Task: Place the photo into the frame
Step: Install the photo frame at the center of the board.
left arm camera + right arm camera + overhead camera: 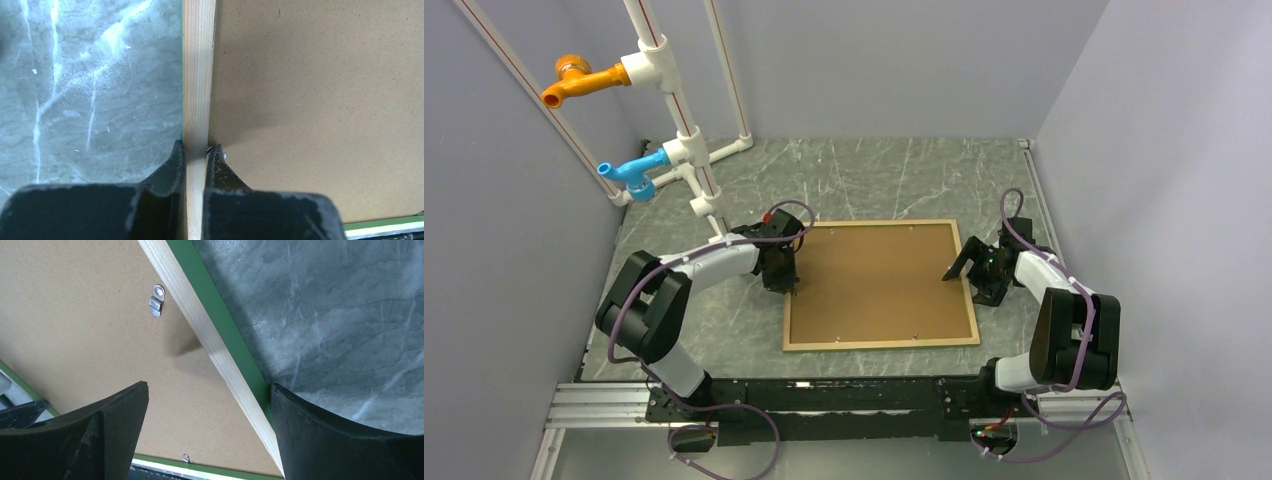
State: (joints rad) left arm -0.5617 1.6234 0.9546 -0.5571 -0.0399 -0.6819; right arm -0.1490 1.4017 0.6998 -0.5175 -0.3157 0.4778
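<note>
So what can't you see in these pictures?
- Photo: in no view. The brown backing board fills the frame, so whether it lies underneath cannot be told.
- Glass: hidden under that board.
- Frame rail, left wrist view: the left gripper, shut on it, hides the sides its fingertips press on.
- Metal clips: mere dots in the top view, too small to read there.

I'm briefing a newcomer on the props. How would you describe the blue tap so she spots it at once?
Find the white pipe rack at the table's far left corner. Two taps stick out to its left; the blue tap is the lower one, beneath the orange tap.
</note>
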